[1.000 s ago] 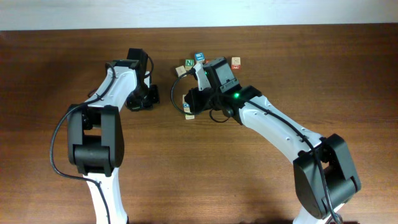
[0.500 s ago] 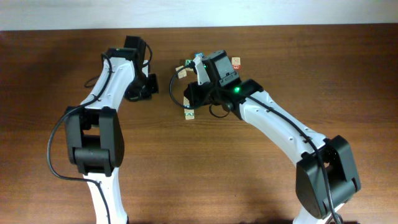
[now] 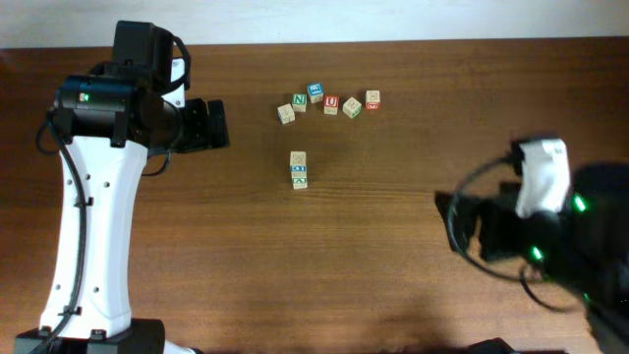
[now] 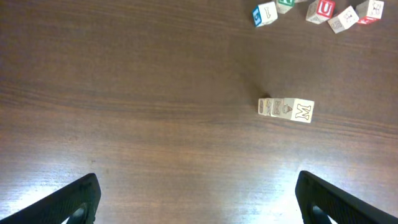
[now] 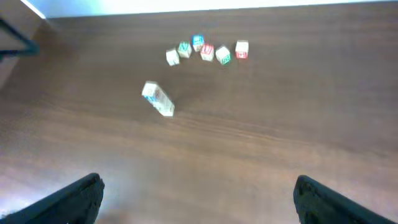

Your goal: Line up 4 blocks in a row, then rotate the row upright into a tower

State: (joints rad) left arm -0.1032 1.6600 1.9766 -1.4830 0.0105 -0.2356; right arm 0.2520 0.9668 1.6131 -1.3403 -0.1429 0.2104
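A dark wooden table (image 3: 442,118) fills the view, with a strip of pale wall (image 3: 393,20) along its far edge. Six small cubes lie in a loose arc near that edge, close together but mostly apart. Four of them belong to the task. From the left end they run as follows:

- the left pale cube (image 3: 286,114)
- the green "N" cube (image 3: 299,100)
- the blue-faced cube (image 3: 315,92)
- the red "U" cube (image 3: 331,102)
- the right pale cube (image 3: 352,107), turned at a slant
- the red-bordered cube (image 3: 372,99) at the right end

Nearer the arms, and apart from the arc, stands a short stack (image 3: 298,169). It appears to be three cubes, though the count is hard to make out. An "M" shows on its top face in the left wrist view.

There are two arms, one on each side. The left claw (image 4: 196,186) is spread wide and holds nothing. It hangs high over bare wood, well away from the arc and the stack. The right claw (image 5: 198,186) is spread just as wide and is also empty. It hangs high at the near right, and every cube is well clear of its fingers.
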